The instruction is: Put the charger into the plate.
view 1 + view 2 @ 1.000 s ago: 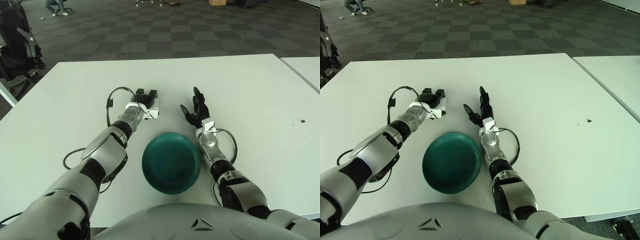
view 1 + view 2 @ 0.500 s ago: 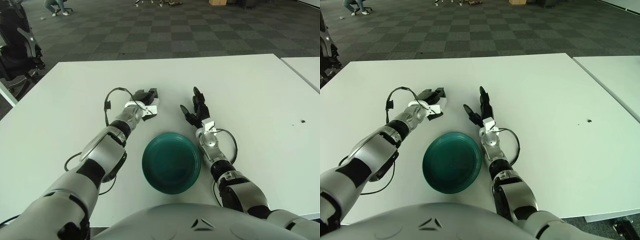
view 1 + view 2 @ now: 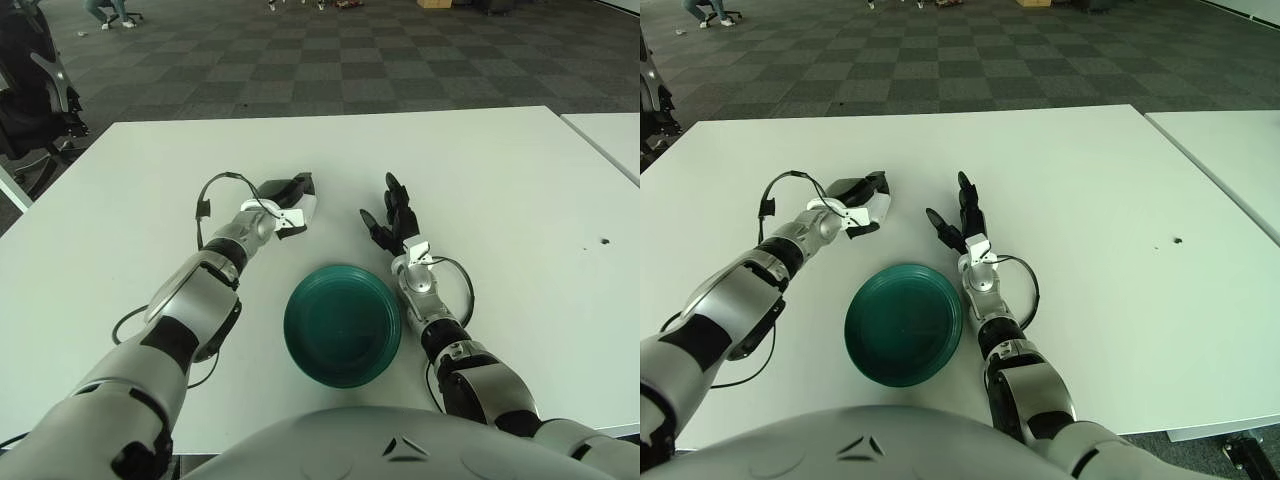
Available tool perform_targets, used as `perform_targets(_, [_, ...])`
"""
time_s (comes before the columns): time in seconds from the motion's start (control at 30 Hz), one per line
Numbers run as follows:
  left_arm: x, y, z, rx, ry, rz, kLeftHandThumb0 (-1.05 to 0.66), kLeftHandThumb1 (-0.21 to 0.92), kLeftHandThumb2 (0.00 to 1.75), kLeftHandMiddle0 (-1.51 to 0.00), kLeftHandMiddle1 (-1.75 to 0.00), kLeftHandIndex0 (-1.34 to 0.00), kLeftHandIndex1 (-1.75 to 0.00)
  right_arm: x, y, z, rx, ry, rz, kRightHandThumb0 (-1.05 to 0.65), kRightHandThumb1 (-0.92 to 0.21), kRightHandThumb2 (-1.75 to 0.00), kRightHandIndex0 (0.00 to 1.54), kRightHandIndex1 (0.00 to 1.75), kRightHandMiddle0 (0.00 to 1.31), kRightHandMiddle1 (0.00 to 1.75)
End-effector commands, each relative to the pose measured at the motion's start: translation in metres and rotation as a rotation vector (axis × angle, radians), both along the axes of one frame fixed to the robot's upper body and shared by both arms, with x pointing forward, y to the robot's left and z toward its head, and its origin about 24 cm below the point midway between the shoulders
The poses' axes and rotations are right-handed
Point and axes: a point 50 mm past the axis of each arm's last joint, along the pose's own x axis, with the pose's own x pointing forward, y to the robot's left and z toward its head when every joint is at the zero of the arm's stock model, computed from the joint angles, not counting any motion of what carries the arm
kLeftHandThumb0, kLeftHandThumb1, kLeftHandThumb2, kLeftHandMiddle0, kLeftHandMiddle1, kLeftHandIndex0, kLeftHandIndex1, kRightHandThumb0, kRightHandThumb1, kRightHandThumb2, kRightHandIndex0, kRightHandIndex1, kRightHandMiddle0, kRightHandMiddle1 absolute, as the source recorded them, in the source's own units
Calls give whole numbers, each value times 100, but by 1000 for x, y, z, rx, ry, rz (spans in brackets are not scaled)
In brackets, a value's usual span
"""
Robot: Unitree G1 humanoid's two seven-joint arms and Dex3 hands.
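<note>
The white charger (image 3: 301,211) is in my left hand (image 3: 285,196), whose black fingers are closed over it. The hand holds it just above the white table (image 3: 520,190), behind and to the left of the plate. The dark green plate (image 3: 342,324) sits on the table near the front edge, with nothing in it. My right hand (image 3: 393,218) is held above the table just behind the plate's right rim, its fingers spread and empty. The charger and left hand also show in the right eye view (image 3: 876,208).
A thin black cable (image 3: 205,196) loops off my left wrist. A second white table (image 3: 612,138) stands at the right across a narrow gap. A small dark mark (image 3: 604,241) lies on the table's right side. A black chair (image 3: 30,95) stands beyond the far left corner.
My left hand has moved a little left and back with the charger in it, and my left forearm has swung outward. The right hand and the plate have not moved.
</note>
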Motion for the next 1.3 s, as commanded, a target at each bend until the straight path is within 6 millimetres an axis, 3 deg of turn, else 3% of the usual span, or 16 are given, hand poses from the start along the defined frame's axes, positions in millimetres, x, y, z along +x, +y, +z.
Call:
perform_targets(0.0, [10, 12, 42, -37, -226, -87, -46, 34, 128, -116, -175, -58, -175, -85, -24, -91, -60, 496, -66, -79, -90, -23, 6, 1, 0, 24])
perform_targets(0.2, [-1, 5, 51, -66, -351, -203, -46, 33, 129, -119, -175, -59, -175, -90, -25, -94, -62, 507, -56, -81, -92, -23, 9, 2, 0, 25])
perform_targets(0.63, [-30, -9, 57, -75, -407, -386, -47, 31, 133, -120, -175, -61, -175, -87, -24, -92, -55, 490, -45, -77, -92, -25, 10, 2, 0, 24])
perform_targets(1.27, [-81, -34, 67, -53, -320, -705, -47, 31, 132, -116, -175, -61, -175, -87, -28, -94, -55, 514, -33, -80, -92, -33, 10, 2, 0, 23])
